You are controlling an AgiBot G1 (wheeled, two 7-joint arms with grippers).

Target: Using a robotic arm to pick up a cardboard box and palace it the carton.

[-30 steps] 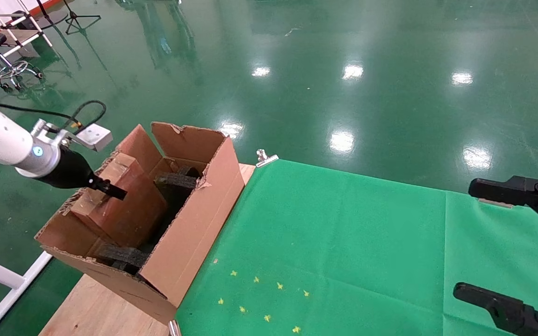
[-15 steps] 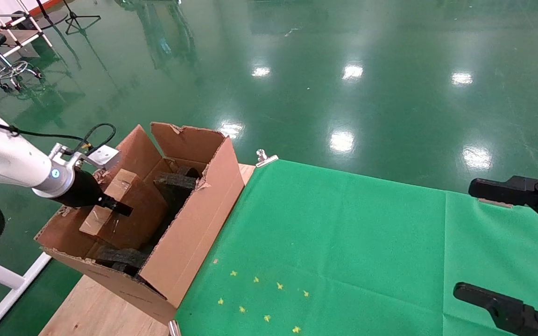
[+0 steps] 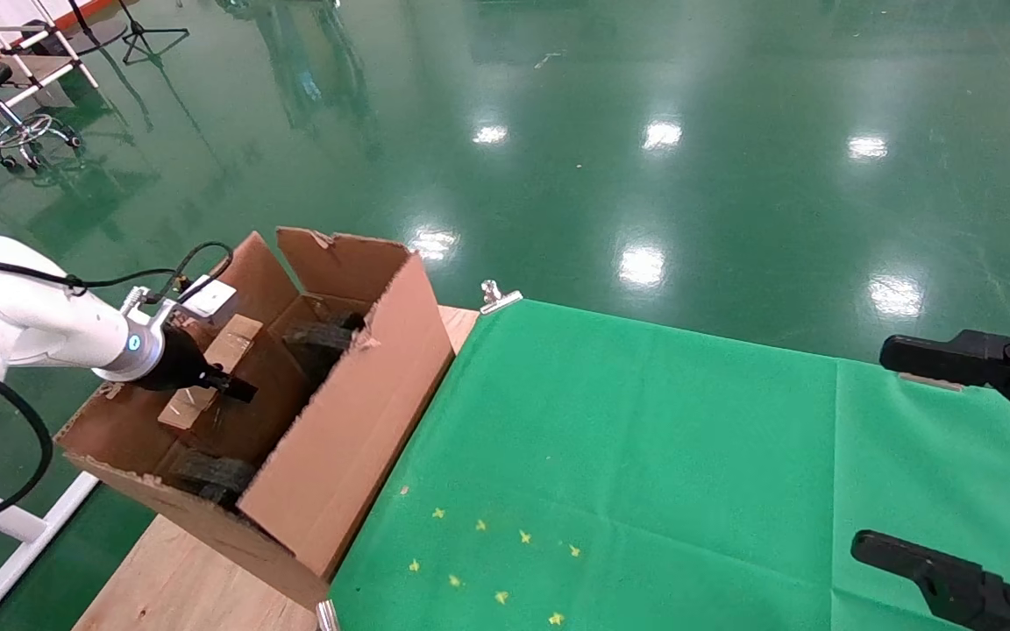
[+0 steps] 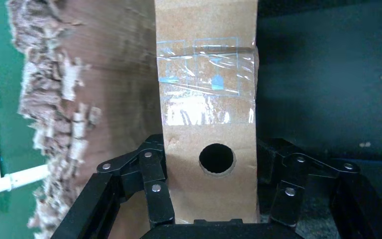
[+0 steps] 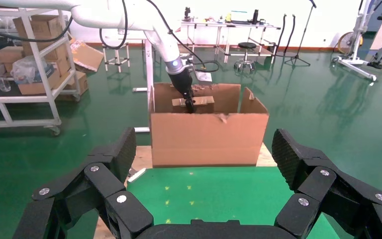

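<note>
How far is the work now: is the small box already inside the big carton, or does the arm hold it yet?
Done: the pick-up. The left gripper is shut on the cardboard box. In hand: the box is lowered partly into the carton, beside black foam blocks. Left: seating it, opening the fingers and pulling out. The right gripper hangs open over the green cloth, idle.

wooden table (image 3: 181, 583) has a green cloth (image 3: 645, 456) over most of it, carton (image 3: 356, 429) sits at the left end
</note>
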